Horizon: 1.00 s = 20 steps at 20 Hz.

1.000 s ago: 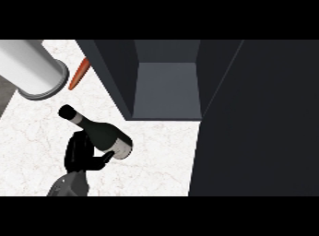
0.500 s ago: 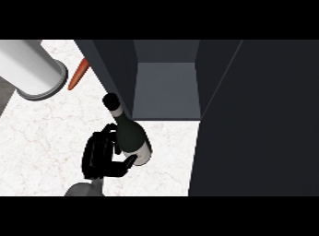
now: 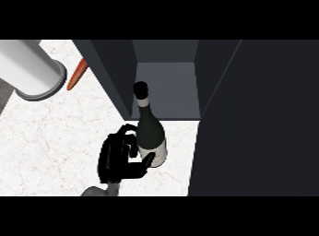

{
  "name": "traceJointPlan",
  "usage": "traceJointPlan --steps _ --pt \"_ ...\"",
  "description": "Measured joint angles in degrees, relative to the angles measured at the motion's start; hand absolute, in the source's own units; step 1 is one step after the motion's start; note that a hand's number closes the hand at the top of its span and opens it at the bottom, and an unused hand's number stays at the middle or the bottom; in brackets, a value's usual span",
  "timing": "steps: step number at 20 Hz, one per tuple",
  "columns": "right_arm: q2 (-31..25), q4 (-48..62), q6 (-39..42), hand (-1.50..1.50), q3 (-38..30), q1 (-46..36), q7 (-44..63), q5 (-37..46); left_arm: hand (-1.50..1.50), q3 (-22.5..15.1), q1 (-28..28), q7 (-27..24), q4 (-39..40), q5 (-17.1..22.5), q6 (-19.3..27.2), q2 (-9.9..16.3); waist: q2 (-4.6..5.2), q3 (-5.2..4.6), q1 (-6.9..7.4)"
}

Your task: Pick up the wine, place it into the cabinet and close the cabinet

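Note:
A dark green wine bottle with a white label and a black cap stands just in front of the open cabinet. Its neck points up into the cabinet's opening. My left hand is at the bottle's left side, with its fingers and thumb curled round the lower body. The cabinet's door is a large dark panel swung out at the right. The right hand does not show.
A white cylinder lies at the upper left, with an orange carrot beside it near the cabinet's left wall. The white marble counter stretches to the left of my hand.
My left hand has carried the bottle to the right and toward the cabinet. The bottle's neck has swung from pointing left to pointing into the opening.

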Motion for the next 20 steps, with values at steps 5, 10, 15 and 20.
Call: traceJointPlan --steps 5,10,15,20 --pt "-0.43 0.63 0.48 -1.5 -1.38 -1.03 0.5 -1.27 1.5 -2.91 -4.47 -3.33 5.93 5.41 3.5 0.0 0.07 -0.02 -0.2" --pt "-0.11 0.99 0.64 -1.5 -1.19 -0.79 0.06 -1.06 1.5 -5.3 -7.76 -7.42 11.12 9.38 4.72 -0.01 0.08 -0.03 -0.22" --pt "0.35 0.85 0.1 -1.5 -0.64 -1.14 0.15 -1.04 1.5 -5.89 -12.97 -9.7 15.62 12.62 5.13 -0.01 0.09 -0.02 -0.26" --pt "-0.12 2.09 0.91 -1.5 -1.99 -1.35 -0.76 -2.25 1.5 -6.51 -18.25 -11.6 20.69 15.74 5.34 -0.01 0.13 -0.03 -0.38"
